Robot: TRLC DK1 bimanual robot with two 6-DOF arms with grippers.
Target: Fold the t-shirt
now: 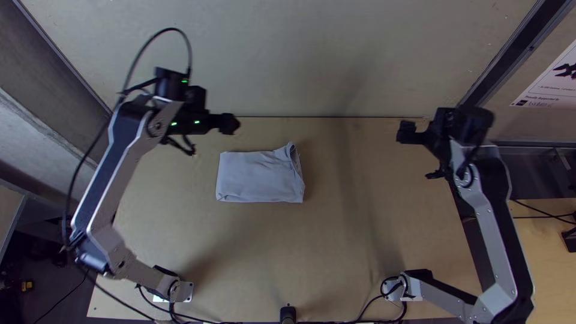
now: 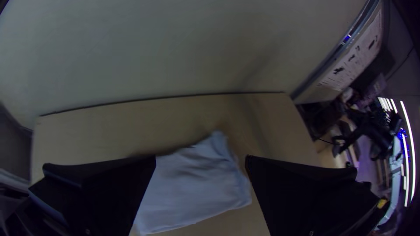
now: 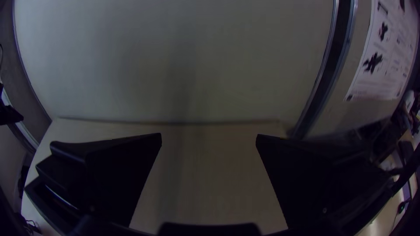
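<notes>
Back panel (image 1: 270, 54): pale and plain, beyond the table's far edge.
Table (image 1: 288, 240): light wood, with soft shadows across it.
Left arm (image 1: 120, 162): bent, its far part over the table's left side.
Right arm (image 1: 492, 228): bent, along the table's right side.
T-shirt (image 1: 258, 177): folded into a flat rectangle on the table, left of the middle, its far right corner rumpled and peaked. It lies near the left claw (image 1: 230, 124), toward the table's near side and rightward, and well apart from the right claw (image 1: 408, 132).
Left claw (image 2: 200, 161): fingers wide apart, nothing gripped; its wrist view shows the t-shirt in the gap.
Right claw (image 3: 209, 137): fingers wide apart too, bare table seen between them.
</notes>
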